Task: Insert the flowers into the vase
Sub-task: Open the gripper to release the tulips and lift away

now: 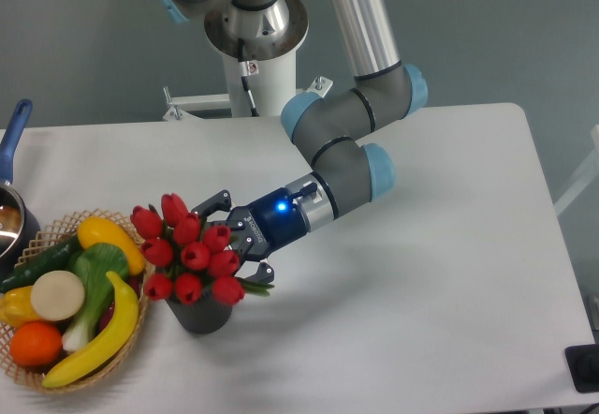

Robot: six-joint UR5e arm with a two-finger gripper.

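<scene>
The bunch of glossy red tulip buds (187,255) sits low in the short dark grey ribbed cylinder vase (199,315), its heads spread over the mouth and hiding most of it. A few green leaves poke out on the side toward my jaws, just beside my fingertips. The buds lean slightly toward me. The vase stands upright on the white worktop (421,273), only its lower body showing beneath the blooms.
</scene>
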